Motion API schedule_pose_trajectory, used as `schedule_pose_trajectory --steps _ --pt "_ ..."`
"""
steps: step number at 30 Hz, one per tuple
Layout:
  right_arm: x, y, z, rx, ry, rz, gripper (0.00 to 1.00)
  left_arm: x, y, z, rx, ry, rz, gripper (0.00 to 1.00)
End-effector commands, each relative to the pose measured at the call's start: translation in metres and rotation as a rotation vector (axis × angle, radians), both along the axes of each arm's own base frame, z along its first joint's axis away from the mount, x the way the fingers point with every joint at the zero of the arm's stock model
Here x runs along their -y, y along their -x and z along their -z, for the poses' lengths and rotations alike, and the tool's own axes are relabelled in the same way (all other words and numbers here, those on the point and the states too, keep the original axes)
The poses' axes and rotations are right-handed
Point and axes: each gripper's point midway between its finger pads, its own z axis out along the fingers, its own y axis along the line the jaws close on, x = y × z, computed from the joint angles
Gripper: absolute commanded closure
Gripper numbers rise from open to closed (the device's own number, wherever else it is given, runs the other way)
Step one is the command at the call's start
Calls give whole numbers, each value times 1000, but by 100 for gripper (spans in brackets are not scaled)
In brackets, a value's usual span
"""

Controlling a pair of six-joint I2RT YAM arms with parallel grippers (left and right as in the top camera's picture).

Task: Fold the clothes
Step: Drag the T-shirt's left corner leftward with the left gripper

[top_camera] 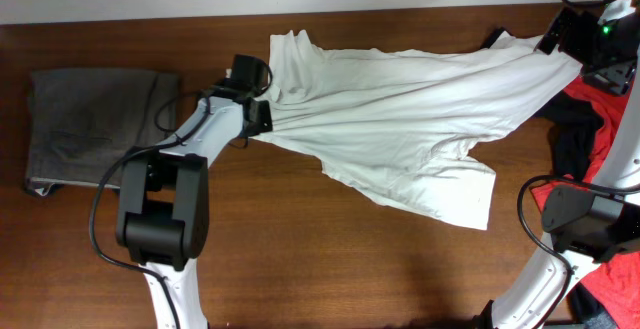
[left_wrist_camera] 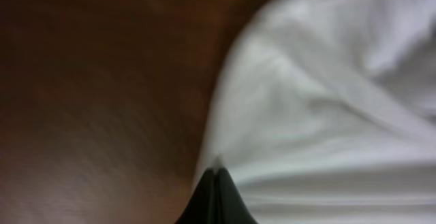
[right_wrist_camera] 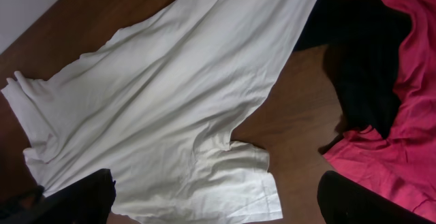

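Left fingers (left_wrist_camera: 216, 186) shut and empty over an edge of the white T-shirt (top_camera: 400, 119), shirt spread over the desk (top_camera: 350, 259) from them to the right fingers (right_wrist_camera: 218, 190), those spread wide, red and black clothes (right_wrist_camera: 402, 115) beside them, a flat grey item to the left of the left fingers.

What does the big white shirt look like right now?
The white T-shirt is thin, soft-looking cloth with short sleeves, spread crumpled and slanted across the brown table. Long creases run from its left edge, where the left gripper is shut above it, not holding it, toward the far right corner. Its right end lies beside a black garment.
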Motion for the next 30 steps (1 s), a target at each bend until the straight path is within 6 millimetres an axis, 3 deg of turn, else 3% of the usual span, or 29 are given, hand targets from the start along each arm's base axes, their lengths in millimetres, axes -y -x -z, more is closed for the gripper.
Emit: schedule_pose_trajectory --steps 1,7,10,12,18,21,25,30 --pt "0 1 2 -13 0 4 1 -10 -7 13 14 -56 47 100" --pt "0 1 2 -13 -1 4 1 -7 -19 49 24 -72 89 100" --pt "0 1 2 -13 0 4 1 -7 -27 46 44 -105 157 100" --pt "0 1 2 -13 -1 4 1 -8 -37 22 75 -121 152 100" --pt "0 1 2 -13 0 4 1 5 -57 -88 214 -71 139 100" --pt "0 1 2 -13 -1 4 1 32 -50 -111 235 33 208 100" --pt "0 1 2 -13 -1 4 1 64 -23 -94 125 127 286 100" --pt "0 1 2 -13 -1 4 1 72 7 -47 -41 118 276 100"
